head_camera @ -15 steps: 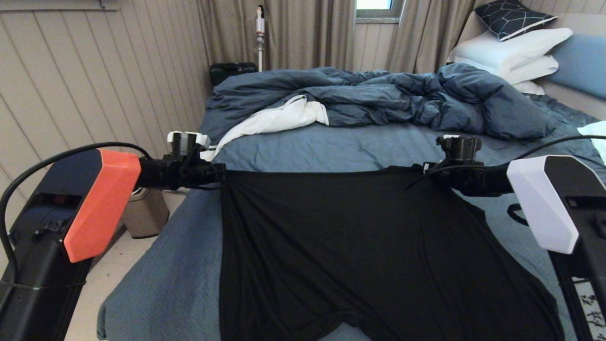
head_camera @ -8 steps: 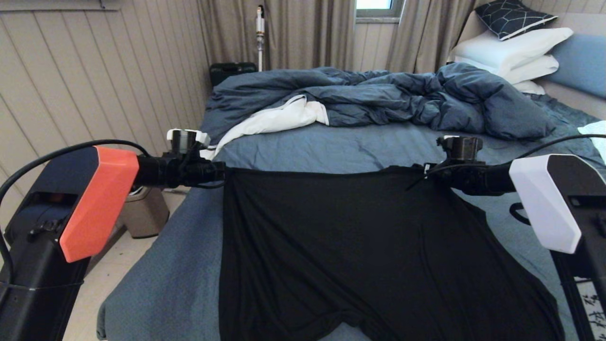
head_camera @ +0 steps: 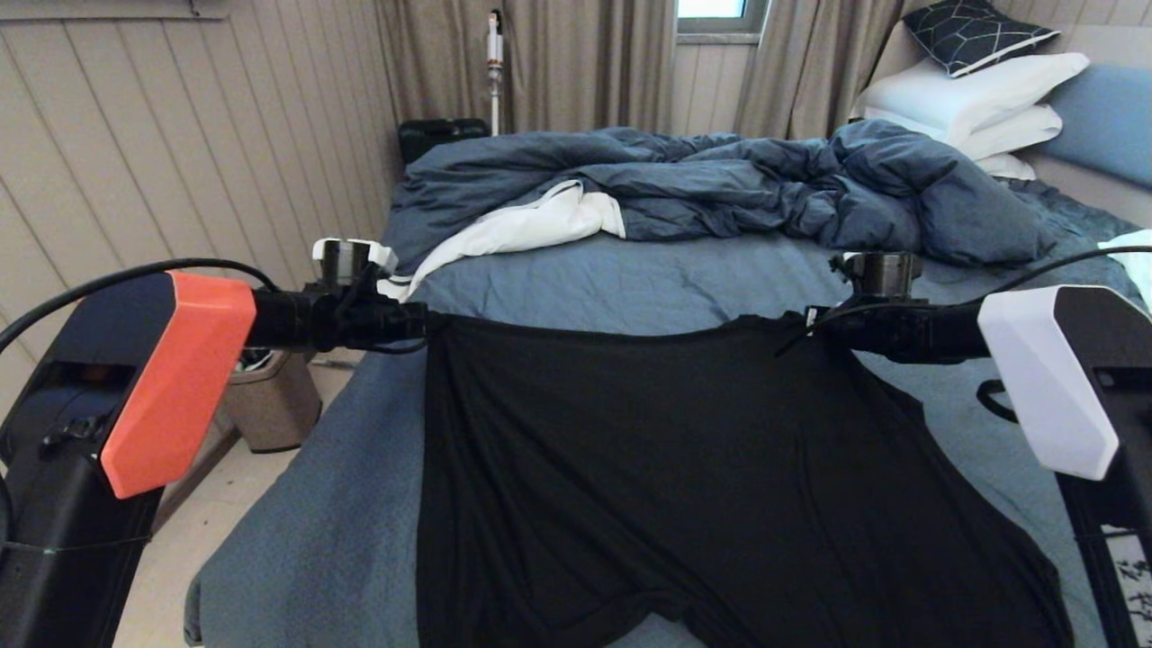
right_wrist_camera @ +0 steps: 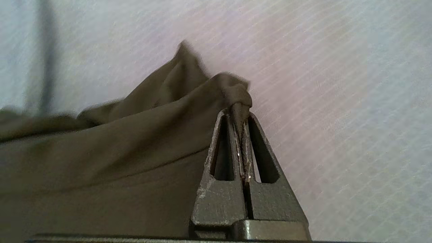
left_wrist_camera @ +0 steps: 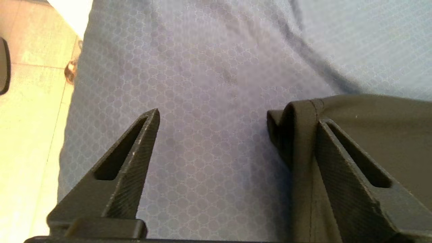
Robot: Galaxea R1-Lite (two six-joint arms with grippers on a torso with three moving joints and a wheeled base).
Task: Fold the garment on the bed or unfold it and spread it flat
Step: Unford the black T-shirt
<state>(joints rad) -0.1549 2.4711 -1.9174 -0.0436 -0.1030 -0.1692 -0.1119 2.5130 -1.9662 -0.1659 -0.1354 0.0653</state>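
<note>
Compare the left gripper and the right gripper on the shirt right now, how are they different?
The left gripper is open, the shirt corner only draped on one finger; the right gripper is shut, pinching a bunched corner. The left arm's cover is orange, the right's white. Both sit over the sheet at the shirt's far corners.

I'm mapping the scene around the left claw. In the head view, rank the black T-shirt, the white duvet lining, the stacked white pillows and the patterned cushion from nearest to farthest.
From the left claw:
1. Black T-shirt, its corner right at the claw.
2. White duvet lining, just beyond, on the bed.
3. Stacked white pillows, far right corner.
4. Patterned cushion, on top of the pillows, slightly farther.
</note>
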